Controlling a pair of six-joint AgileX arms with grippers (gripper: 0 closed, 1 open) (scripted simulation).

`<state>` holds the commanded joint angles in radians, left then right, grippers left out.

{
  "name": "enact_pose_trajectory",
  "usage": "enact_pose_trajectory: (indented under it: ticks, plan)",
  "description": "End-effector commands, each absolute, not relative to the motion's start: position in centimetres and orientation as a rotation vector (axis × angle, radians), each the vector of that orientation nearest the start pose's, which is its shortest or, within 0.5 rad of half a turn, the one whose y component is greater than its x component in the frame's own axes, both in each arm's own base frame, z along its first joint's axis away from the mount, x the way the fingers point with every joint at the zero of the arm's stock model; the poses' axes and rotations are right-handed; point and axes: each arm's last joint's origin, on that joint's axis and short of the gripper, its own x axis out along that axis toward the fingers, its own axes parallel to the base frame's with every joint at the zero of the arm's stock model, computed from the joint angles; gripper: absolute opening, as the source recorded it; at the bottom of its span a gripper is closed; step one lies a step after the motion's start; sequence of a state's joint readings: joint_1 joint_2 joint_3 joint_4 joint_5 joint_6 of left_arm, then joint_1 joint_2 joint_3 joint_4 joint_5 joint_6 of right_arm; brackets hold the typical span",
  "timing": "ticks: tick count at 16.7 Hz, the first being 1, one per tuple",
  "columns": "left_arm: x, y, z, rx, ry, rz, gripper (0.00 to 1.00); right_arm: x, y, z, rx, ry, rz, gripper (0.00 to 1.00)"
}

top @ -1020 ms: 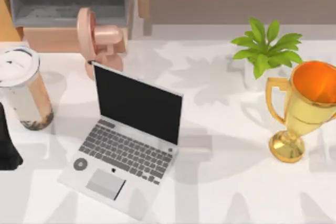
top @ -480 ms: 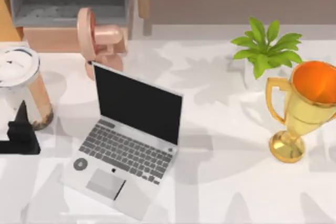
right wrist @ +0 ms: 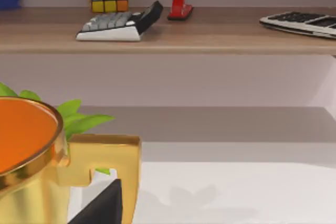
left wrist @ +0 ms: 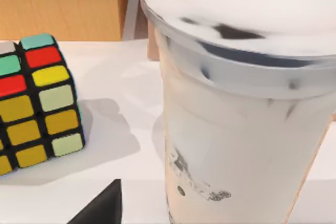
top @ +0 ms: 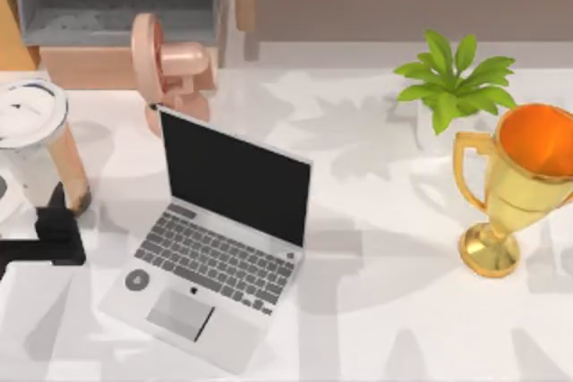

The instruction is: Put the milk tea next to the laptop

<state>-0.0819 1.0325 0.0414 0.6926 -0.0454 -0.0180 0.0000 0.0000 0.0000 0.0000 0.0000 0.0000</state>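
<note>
The milk tea (top: 55,163), a tall clear cup with a white lid and dark pearls at its base, stands upright at the table's far left. The left wrist view looks at this milk tea (left wrist: 236,114) from very close. My left gripper (top: 49,221) is low at the cup's base on its near side. It is open, and one black finger (left wrist: 101,208) shows beside the cup wall. The silver laptop (top: 215,248) sits open to the right of the cup, with a gap between them. One finger (right wrist: 102,208) of my right gripper shows beside the gold trophy; that gripper is open.
A pink fan (top: 166,64) stands behind the laptop. A potted plant (top: 452,87) and the gold trophy (top: 515,190) are at the right. A colour cube (left wrist: 37,103) lies left of the cup. A shelf (right wrist: 210,30) holds a calculator, cube, stapler and keyboard.
My left gripper has come in from the table's left edge, moving right and a little away from me, up to the cup's base. The cup and laptop have not moved.
</note>
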Motion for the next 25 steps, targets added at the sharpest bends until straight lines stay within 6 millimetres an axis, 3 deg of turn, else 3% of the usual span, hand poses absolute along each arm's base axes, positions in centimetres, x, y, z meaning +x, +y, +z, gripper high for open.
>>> enact_pose_trajectory:
  ticks: [8,18,24,25]
  plan:
    - [17.6,-1.3,12.5,-0.009,0.296,-0.028,1.00,10.6,-0.1,16.0,0.000,0.000,0.000,1.00]
    - [24.2,-1.6,10.3,-0.009,0.300,-0.028,1.00,10.6,-0.1,16.0,0.000,0.000,0.000,1.00]
    - [24.5,-1.5,10.1,-0.009,0.299,-0.028,1.00,10.6,-0.1,16.0,0.000,0.000,0.000,1.00]
    - [24.5,-1.5,10.1,-0.009,0.299,-0.028,0.92,10.6,-0.1,16.0,0.000,0.000,0.000,1.00]
